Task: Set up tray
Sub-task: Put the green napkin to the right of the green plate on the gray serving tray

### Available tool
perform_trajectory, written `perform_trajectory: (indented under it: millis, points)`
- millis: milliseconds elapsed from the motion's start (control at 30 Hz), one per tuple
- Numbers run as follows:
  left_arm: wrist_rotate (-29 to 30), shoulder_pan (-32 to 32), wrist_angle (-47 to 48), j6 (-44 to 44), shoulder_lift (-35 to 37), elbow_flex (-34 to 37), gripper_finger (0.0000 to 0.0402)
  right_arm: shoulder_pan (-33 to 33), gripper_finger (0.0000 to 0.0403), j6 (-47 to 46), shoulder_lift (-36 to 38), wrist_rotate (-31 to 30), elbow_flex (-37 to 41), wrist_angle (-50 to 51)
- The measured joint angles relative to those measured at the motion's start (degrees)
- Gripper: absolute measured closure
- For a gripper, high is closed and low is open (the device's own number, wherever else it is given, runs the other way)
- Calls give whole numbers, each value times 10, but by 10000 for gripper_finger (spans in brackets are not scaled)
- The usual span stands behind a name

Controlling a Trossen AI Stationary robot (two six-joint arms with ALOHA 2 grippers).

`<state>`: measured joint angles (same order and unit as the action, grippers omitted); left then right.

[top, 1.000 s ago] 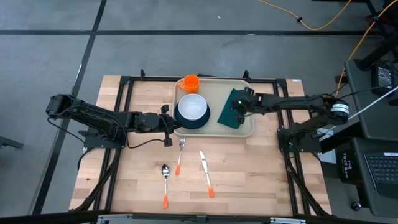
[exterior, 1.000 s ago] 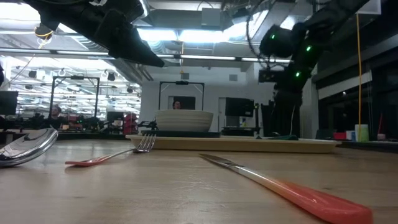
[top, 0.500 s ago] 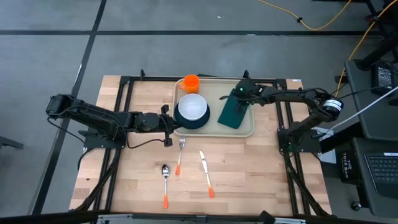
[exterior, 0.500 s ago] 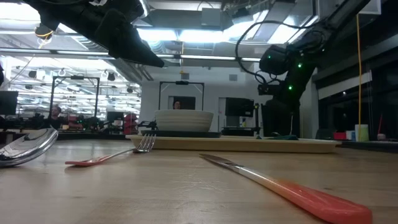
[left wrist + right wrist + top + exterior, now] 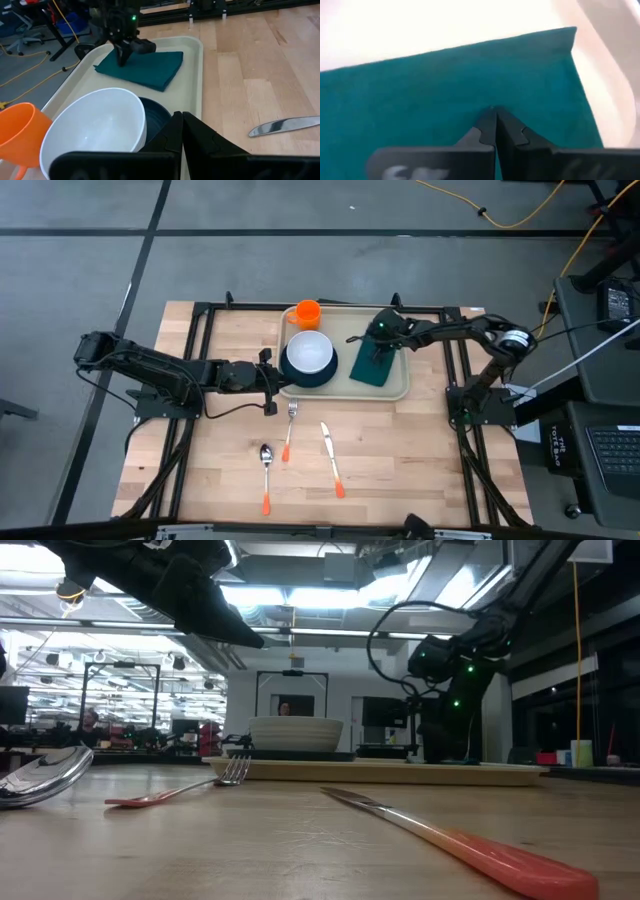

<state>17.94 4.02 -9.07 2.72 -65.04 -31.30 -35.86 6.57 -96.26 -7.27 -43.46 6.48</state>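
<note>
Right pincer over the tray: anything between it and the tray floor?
Yes. The folded dark green cloth napkin lies on the beige plastic tray directly under the shut right pincer, whose tips meet the cloth.

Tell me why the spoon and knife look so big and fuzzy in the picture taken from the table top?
In the low view the spoon and knife lie very near the camera, so they look huge and soft, and ceiling lights glare behind. In the high view the same spoon and knife look small and crisp. In the right wrist view part of the tray is washed out white beside the napkin.
</note>
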Motion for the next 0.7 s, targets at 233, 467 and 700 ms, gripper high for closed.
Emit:
perform_trajectory:
  millis: [233,467,700]
  points:
    - [0,0,0,0,0,0,399,0,403,52,-6,6,0,-27]
    - [0,0,0,0,0,0,396,0,403,122,-6,41,0,-40]
    - [0,0,0,0,0,0,400,0,403,160,-6,60,1,-63]
